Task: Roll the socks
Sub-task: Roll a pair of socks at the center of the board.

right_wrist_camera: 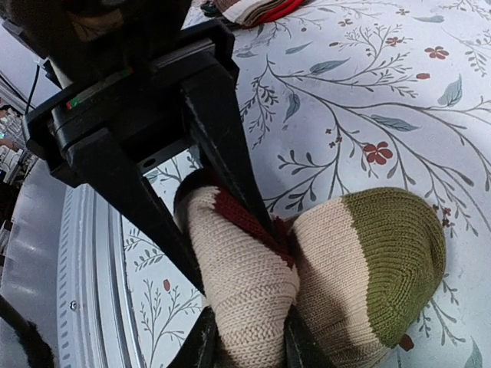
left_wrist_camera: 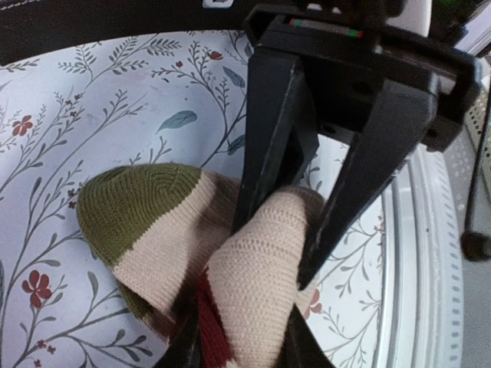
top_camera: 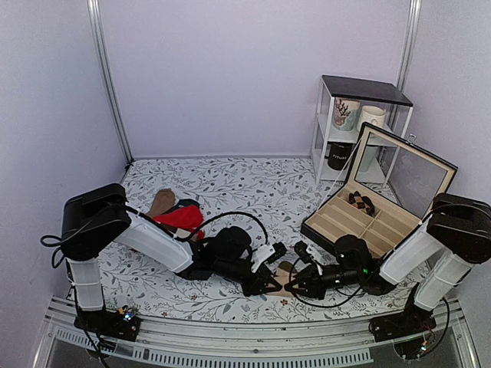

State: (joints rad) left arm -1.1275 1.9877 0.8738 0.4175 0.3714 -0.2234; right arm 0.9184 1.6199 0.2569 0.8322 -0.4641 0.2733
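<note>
Socks [left_wrist_camera: 153,222] bundled on floral table [left_wrist_camera: 92,100]; left hand [right_wrist_camera: 238,261] and right hand [left_wrist_camera: 272,249] both clamped on them.

The top view looks down from above and behind the arm bases, across the whole table [top_camera: 230,192] to the back wall, from well away. Each wrist view sits low and very near the cloth, facing the other. The left one looks along its own fingers at the right gripper [left_wrist_camera: 272,253], and the right one looks at the left gripper [right_wrist_camera: 238,264]. All three share the socks [right_wrist_camera: 360,253] and the leafy tabletop around them.
</note>
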